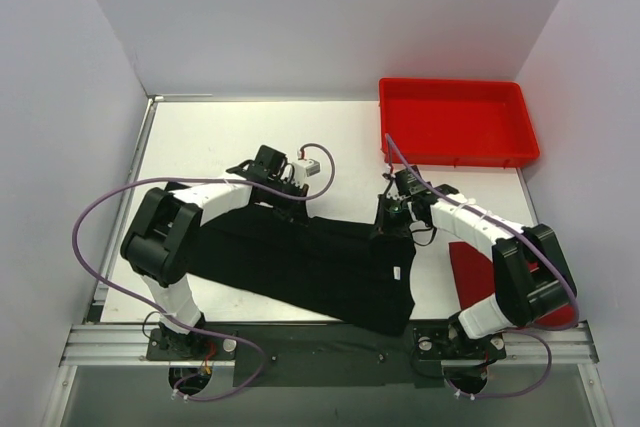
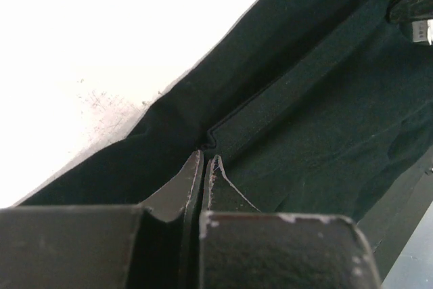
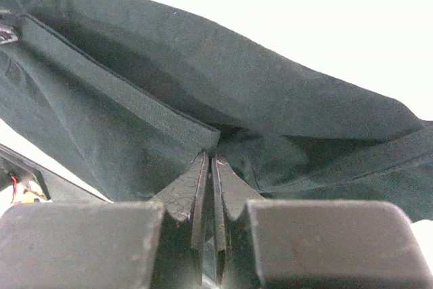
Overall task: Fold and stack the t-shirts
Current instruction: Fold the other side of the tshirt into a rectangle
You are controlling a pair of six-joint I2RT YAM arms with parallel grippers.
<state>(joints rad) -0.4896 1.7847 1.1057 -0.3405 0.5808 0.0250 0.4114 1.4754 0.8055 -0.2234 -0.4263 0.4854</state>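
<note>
The black t-shirt (image 1: 310,262) lies stretched across the middle of the white table, and its near right part hangs over the front edge. My left gripper (image 1: 272,190) is shut on the shirt's far edge near its middle; in the left wrist view the closed tips (image 2: 206,158) pinch a hem of the black cloth (image 2: 311,106). My right gripper (image 1: 391,215) is shut on the far right corner; in the right wrist view its tips (image 3: 210,159) clamp the hem fold of the black cloth (image 3: 203,79). The red t-shirt (image 1: 468,269) lies at the near right, partly hidden under the right arm.
A rigid red tray (image 1: 455,97) stands empty at the far right corner. Grey walls close in the table (image 1: 220,137) on three sides. Purple cables loop beside both arms. A metal rail runs along the front edge.
</note>
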